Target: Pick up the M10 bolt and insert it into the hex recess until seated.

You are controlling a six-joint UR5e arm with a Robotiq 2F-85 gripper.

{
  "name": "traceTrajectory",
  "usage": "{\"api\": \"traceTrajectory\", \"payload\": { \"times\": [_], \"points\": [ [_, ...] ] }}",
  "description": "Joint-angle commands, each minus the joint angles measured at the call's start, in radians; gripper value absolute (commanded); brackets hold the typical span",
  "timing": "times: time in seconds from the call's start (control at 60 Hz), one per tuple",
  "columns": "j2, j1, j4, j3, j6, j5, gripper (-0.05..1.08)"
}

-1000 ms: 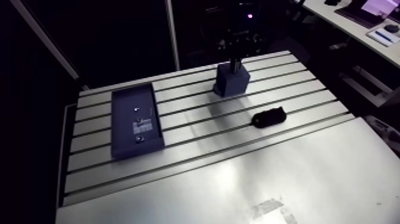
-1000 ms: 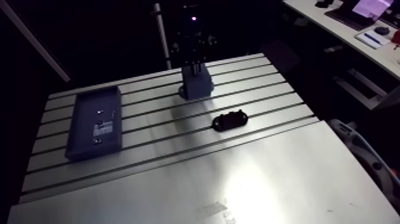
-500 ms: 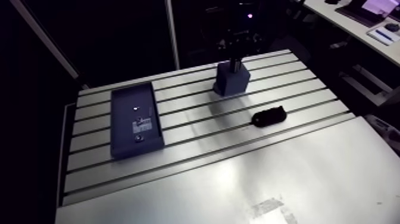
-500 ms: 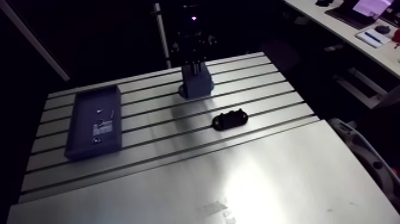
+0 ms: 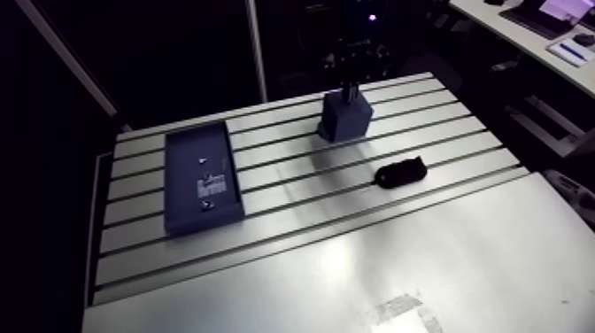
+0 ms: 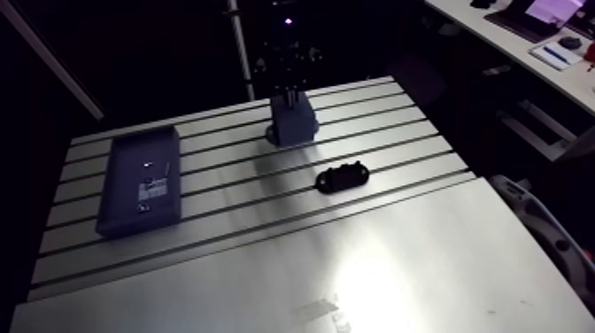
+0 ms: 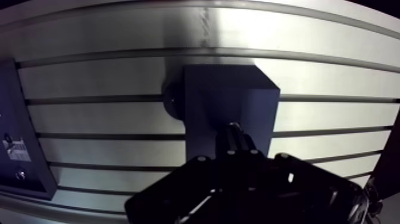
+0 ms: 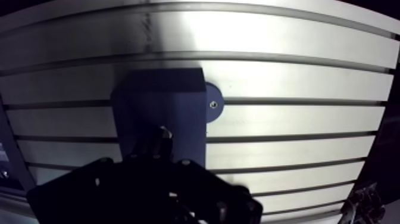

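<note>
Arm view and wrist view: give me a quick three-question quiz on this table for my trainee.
1. True or false: the gripper hangs over the blue block.
2. What does the dark tray hold? A) small bright bits and a pale label B) the black part C) the blue block
3. Fill in: the black part lies on the ___ half of the table.

Key: 1 true; 2 A; 3 slotted.
</note>
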Motion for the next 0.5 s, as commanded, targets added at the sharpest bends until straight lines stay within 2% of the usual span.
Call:
{"api": "traceTrajectory", "payload": {
  "times": [0.017, 0.4, 0.433, 0.45, 0.467, 0.483, 0.5],
  "points": [
    [-0.012, 0.001, 0.012, -0.006, -0.001, -0.001, 1.08],
    [-0.067, 0.000, 0.073, -0.009, 0.000, -0.003, 1.06],
    [-0.070, 0.000, 0.079, -0.011, 0.000, -0.003, 1.01],
    [-0.073, 0.000, 0.089, -0.011, 0.000, -0.003, 0.95],
    [-0.073, 0.000, 0.089, -0.011, 0.000, -0.003, 0.95],
    [-0.078, 0.000, 0.101, -0.012, 0.000, -0.003, 0.82],
    [-0.078, 0.000, 0.101, -0.012, 0.000, -0.003, 0.82]
  ]
}}
